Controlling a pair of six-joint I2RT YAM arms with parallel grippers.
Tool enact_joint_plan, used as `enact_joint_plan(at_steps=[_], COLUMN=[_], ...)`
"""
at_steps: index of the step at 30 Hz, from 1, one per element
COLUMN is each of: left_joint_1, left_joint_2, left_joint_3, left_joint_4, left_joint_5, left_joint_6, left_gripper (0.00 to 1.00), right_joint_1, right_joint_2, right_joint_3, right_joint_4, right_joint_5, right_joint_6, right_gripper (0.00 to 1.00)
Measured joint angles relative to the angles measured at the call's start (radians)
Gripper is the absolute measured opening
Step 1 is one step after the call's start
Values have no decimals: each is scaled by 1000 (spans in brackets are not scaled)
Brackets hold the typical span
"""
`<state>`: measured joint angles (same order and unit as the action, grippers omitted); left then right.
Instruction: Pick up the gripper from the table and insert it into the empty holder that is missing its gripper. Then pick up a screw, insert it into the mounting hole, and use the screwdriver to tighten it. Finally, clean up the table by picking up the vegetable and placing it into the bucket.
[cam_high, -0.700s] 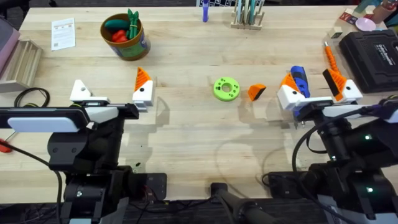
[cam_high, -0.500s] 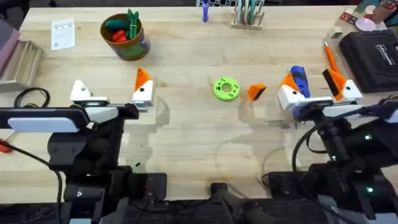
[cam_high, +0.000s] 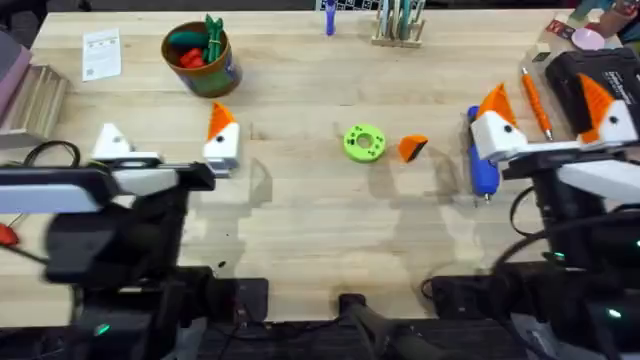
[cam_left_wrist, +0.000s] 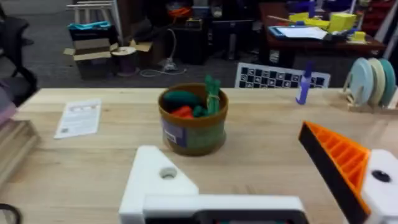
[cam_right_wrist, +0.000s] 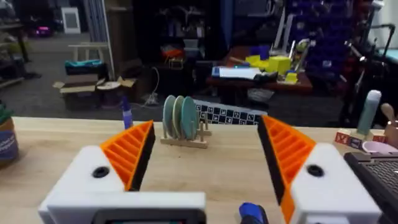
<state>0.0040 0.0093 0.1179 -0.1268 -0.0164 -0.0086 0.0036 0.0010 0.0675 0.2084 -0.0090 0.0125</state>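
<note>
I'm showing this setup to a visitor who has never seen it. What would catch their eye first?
Probably the left gripper: one white finger mount has no orange tip, while its partner has one. The loose orange tip lies mid-table beside a bright green disc. Also striking are the bucket of vegetables at the far left and the blue screwdriver lying under the right gripper.

Workshop: cluttered benches, cardboard boxes behind.

Green ring, white card, rack of discs.
</note>
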Motion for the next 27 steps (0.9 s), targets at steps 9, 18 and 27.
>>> enact_joint_plan(at_steps=[9, 18, 27], left_joint_1=[0, 0, 0], left_joint_2=[281, 748, 1059], left_joint_3=[434, 777, 978], left_joint_4=[-281, -564, -846], left_joint_5=[-86, -93, -58], left_joint_6=[1, 0, 0], left_gripper=[986, 985, 985], right_joint_1=[0, 0, 0], right_joint_2=[135, 549, 917], right_joint_3=[380, 746, 975], right_joint_4=[-401, -749, -1088], right_joint_5=[0, -1, -10], right_joint_6=[10, 10, 10], right_gripper=[993, 992, 992])
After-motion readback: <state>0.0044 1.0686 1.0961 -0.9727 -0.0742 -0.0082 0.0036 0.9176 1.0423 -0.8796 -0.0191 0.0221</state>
